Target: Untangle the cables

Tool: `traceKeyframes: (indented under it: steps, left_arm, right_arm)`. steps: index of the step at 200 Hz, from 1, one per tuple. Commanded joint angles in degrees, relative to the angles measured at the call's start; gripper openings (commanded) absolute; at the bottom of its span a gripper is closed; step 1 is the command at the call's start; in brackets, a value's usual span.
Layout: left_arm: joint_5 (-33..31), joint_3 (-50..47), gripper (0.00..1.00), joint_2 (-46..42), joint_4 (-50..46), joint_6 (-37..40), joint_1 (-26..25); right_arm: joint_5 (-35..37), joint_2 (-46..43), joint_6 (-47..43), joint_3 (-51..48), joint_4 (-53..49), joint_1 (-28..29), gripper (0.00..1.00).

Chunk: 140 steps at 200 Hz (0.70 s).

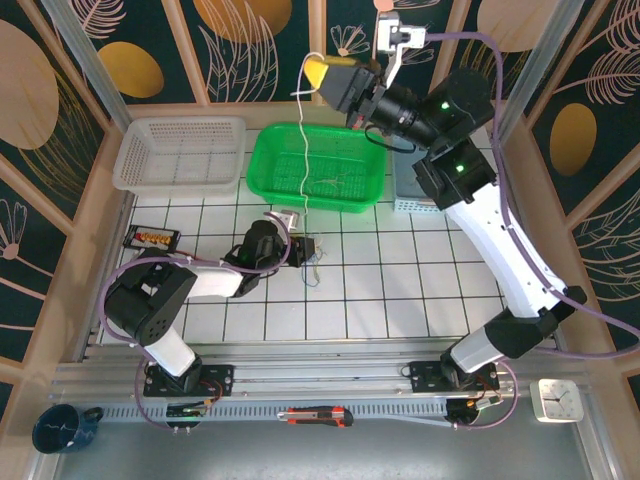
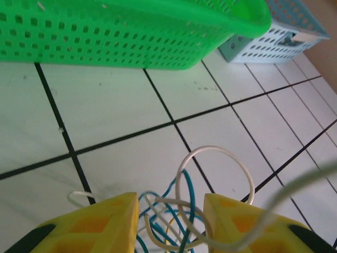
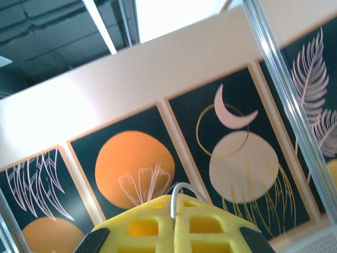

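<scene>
On the tiles (image 1: 400, 290) near the green basket (image 2: 105, 47), the cables (image 1: 312, 272) lie tangled between the parted fingers of the left gripper (image 2: 171, 221). High above, the right gripper (image 1: 325, 72) pinches one pale wire (image 1: 302, 160); pulling it before the left clamps could lift or tighten the knot.

The cables (image 2: 179, 203) were blue, tan-yellow and whitish; the pale grey cable (image 1: 302, 140) showed against a bright green basket (image 1: 340, 128). The left gripper (image 2: 171, 203) and right gripper (image 3: 174, 208) were yellow. White tiles with black grid lines patterned the surface (image 1: 400, 290). Further baskets were white (image 1: 185, 122) and pale blue (image 2: 263, 45). Dark wall panels (image 3: 189, 137) bore orange discs and pale feathery leaves.
</scene>
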Motion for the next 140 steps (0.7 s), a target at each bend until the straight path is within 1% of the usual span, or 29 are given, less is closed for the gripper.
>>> traceKeyframes:
  steps: [1,33,47,52,68,82,103,140]
  left_arm:
    - [1.3,-1.4,0.37,-0.1,2.4,0.9,-0.2]
    - [1.9,-3.3,0.36,-0.1,3.1,0.4,-0.2]
    - [2.1,-3.8,0.36,-0.1,3.2,0.4,-0.2]
    - [2.1,-4.0,0.36,-0.1,3.2,0.4,-0.2]
    - [2.4,-4.5,0.37,-0.1,3.2,0.4,-0.2]
    - [2.4,-5.0,0.4,-0.2,3.3,0.4,-0.2]
    - [2.4,-5.5,0.4,-0.3,3.5,0.3,-0.2]
    - [2.4,-6.0,0.36,-0.4,3.4,0.1,-0.2]
  right_arm:
    - [1.2,1.9,0.6,4.6,4.1,-1.6,0.0]
    - [1.4,4.2,5.2,8.7,10.0,-5.1,0.0]
    - [1.5,4.9,7.6,9.8,13.0,-5.3,0.0]
    - [1.5,5.3,8.4,10.3,14.1,-7.2,0.0]
    - [1.4,6.5,10.6,12.3,16.4,-8.5,0.0]
    - [1.1,8.0,11.3,15.1,16.4,-9.0,0.0]
    - [0.2,10.1,11.7,19.1,15.2,-9.2,0.0]
    - [-0.7,11.5,12.4,20.2,15.5,-10.1,0.0]
